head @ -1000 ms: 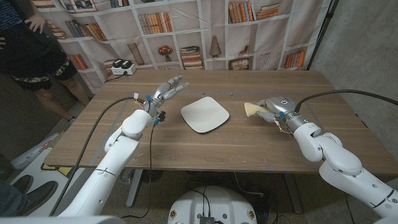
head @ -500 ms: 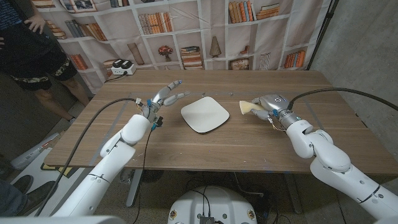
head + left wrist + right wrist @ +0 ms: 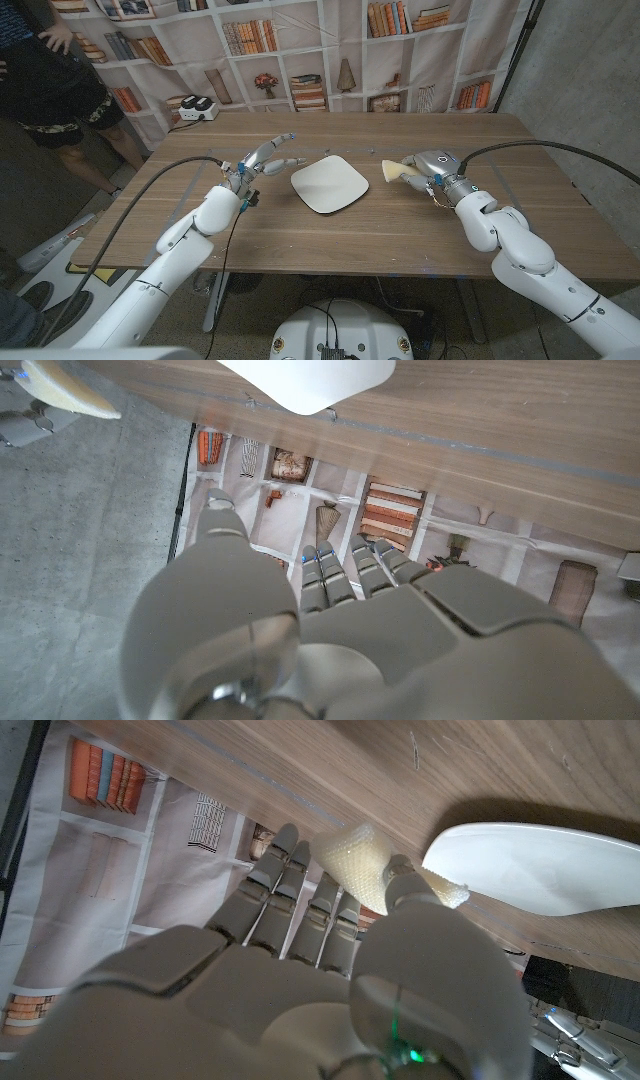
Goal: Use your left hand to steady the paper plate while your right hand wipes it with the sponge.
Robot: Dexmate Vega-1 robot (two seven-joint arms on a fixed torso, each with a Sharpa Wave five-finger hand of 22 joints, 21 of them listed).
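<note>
A white square paper plate (image 3: 329, 184) with rounded corners lies on the wooden table (image 3: 380, 225) near its middle; it also appears in the left wrist view (image 3: 305, 380) and the right wrist view (image 3: 535, 865). My left hand (image 3: 264, 156) hovers just left of the plate, fingers spread and pointing toward it, holding nothing and apart from the rim. My right hand (image 3: 432, 168) is to the plate's right and grips a pale yellow sponge (image 3: 397, 171), whose tip sticks out toward the plate with a small gap. The sponge (image 3: 355, 865) is pinched between thumb and fingers.
A white power strip (image 3: 192, 108) sits at the table's far left corner. A person (image 3: 45, 80) stands beyond the left end of the table. A bookshelf backdrop hangs behind. Bare wood lies in front of the plate.
My right hand has carried the sponge leftward, closer to the plate. My left hand has shifted a little nearer the plate's left rim and lower.
</note>
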